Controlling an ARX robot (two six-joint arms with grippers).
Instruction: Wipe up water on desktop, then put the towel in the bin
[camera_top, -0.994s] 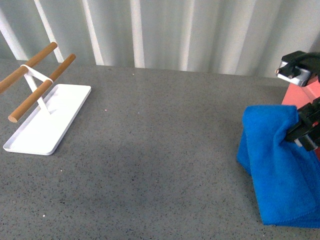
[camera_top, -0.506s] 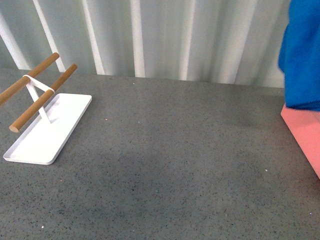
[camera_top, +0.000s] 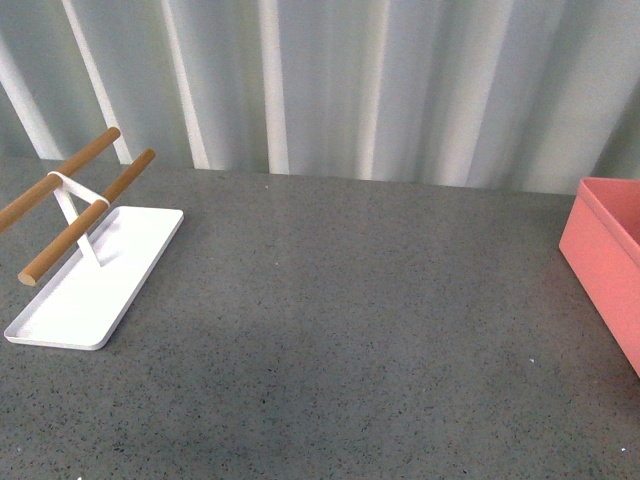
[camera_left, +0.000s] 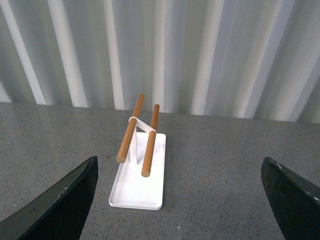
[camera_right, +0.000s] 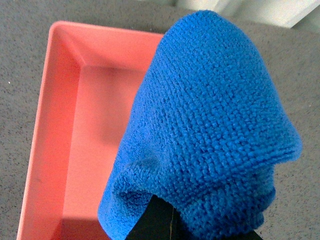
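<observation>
The right gripper (camera_right: 159, 223) pinches the fuzzy blue towel (camera_right: 210, 125) over the pink plastic bin (camera_right: 65, 125). The left gripper (camera_left: 178, 167) fingers sit apart. Dropped off-centre, the towel could flop outside.

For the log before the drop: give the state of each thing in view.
towel: bunched, held above the bin
right gripper: shut on the towel
left gripper: open, empty
bin: open-topped, nothing seen inside
desktop: no water visible
white tray: flat on desktop, wooden bars bare

Fuzzy blue microfibre towel (camera_right: 210, 125), smooth pink plastic bin (camera_right: 42, 140), matte speckled desktop (camera_top: 350, 330), wooden bars (camera_top: 85, 215).
</observation>
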